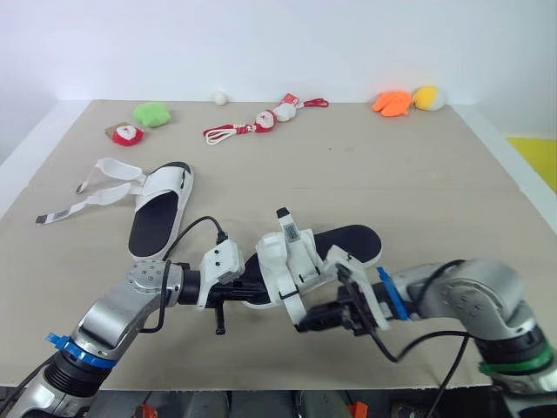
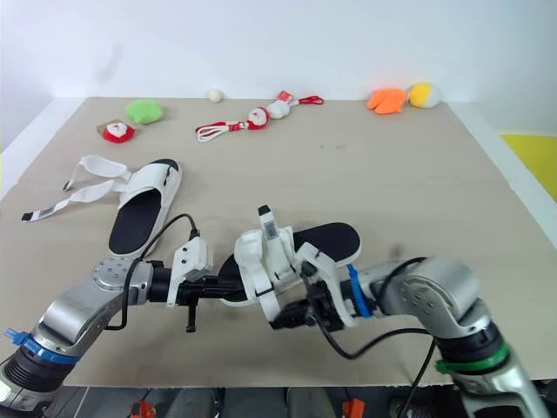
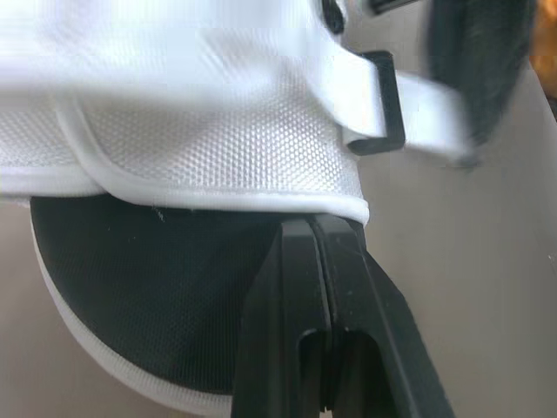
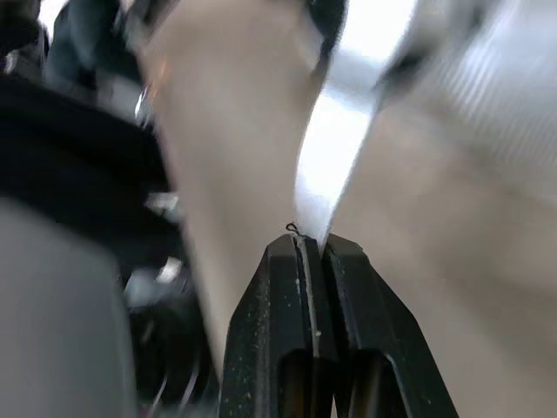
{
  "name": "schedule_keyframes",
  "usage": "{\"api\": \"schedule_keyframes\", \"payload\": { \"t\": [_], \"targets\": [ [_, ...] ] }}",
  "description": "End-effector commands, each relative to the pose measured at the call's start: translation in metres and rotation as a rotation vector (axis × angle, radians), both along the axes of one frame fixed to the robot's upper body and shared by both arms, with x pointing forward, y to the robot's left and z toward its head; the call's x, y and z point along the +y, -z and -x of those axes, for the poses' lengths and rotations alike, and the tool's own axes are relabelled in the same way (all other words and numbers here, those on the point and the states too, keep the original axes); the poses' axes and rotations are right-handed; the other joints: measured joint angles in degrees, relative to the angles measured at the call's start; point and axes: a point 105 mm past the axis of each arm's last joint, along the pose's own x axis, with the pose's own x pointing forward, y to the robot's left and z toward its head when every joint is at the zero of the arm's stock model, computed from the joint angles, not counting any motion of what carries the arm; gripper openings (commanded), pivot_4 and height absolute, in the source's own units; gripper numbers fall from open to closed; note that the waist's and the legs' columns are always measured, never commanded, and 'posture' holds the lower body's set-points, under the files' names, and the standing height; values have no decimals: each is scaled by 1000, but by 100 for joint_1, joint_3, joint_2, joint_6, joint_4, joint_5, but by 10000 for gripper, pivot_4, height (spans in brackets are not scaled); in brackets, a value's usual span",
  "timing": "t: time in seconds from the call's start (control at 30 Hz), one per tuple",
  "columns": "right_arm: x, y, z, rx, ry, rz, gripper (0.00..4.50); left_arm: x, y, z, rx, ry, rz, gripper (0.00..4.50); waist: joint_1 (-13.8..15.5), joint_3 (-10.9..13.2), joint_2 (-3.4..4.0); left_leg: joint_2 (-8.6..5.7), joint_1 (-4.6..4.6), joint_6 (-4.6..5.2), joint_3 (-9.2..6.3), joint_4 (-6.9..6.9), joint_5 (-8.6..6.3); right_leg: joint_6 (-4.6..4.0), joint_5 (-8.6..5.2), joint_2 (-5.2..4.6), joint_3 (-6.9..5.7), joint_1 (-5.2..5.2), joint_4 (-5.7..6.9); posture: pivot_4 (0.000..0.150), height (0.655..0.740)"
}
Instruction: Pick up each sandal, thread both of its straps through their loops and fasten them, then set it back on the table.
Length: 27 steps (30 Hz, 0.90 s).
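Threading step: left end effector [image 3: 315,228] pinches the sandal [image 1: 352,242], right end effector [image 4: 306,242] clamps its strap [image 4: 331,165]. Next, fold it back and fasten it, I'd guess.

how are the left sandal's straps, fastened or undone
Undone: both straps trail loose from the sandal across the table, their ends lying free.

Open table [image 1: 418,174] centre; second sandal [image 1: 158,213] left, toys [image 1: 393,103] far edge.
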Motion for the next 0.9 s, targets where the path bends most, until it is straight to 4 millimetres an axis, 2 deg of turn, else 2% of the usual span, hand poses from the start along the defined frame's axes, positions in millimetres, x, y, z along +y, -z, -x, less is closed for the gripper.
{"api": "schedule_keyframes", "payload": {
  "t": [0.03, 0.3, 0.4, 0.53, 0.63, 0.67, 0.8, 0.87, 0.9],
  "targets": [
    [0, -2, 13, 23, -67, -11, 683, 4, 8, 1, 24, -20, -28, 0, -1, 0, -1, 0, 1, 1, 0, 0, -1, 1, 0, 0, 0, 0, 0, 1500, 7400],
    [-7, 1, 29, 60, -142, 0, 683, 4, 9, 1, 24, -26, -27, 0, 3, -1, -1, -2, -1, -4, 0, 1, -5, 12, -7, -2, 0, 1, 0, 1500, 7400],
    [-7, 1, 26, 31, -142, 2, 683, 4, 9, 0, 24, -26, -26, 0, 4, -1, -2, -3, -1, -8, 0, 1, -10, 31, -4, -3, 0, 2, 0, 1500, 7400],
    [-7, -1, 14, -124, -144, -23, 683, 4, 9, 0, 23, -26, -26, 0, 5, -1, -2, -3, -2, -16, 0, 1, -16, 38, -9, -4, 0, 2, 0, 1500, 7400],
    [-16, -4, 19, -124, -179, -42, 10126, 4, 9, 0, 24, -25, -27, 0, 6, -1, -1, -3, -2, -17, 0, 2, -17, 39, -9, -5, 0, 2, 0, 1500, 7400],
    [-22, -4, 19, -147, -194, -27, 15442, 4, 10, 0, 24, -25, -27, 0, 5, -1, -1, -3, -1, -17, 0, 2, -17, 39, -9, -5, 0, 2, 0, 1500, 7400],
    [-51, 2, -2, -474, -275, 88, 33712, 4, 11, 1, 28, -20, -28, 0, 4, -1, -1, 0, 5, -17, 2, 5, -17, 25, -17, -4, -2, 4, 0, 1500, 7400],
    [-59, -9, -10, -680, -349, 46, 42177, 4, 11, 2, 30, -16, -28, 0, 3, -2, -3, 0, 9, -17, 4, 6, -16, 27, -16, -5, -2, 7, 0, 1500, 7400],
    [-60, -17, -13, -812, -400, 10, 44630, 3, 11, 2, 31, -14, -28, 0, 3, -2, -4, 0, 11, -17, 5, 7, -16, 28, -15, -5, -2, 8, 0, 1500, 7400]
  ]
}}
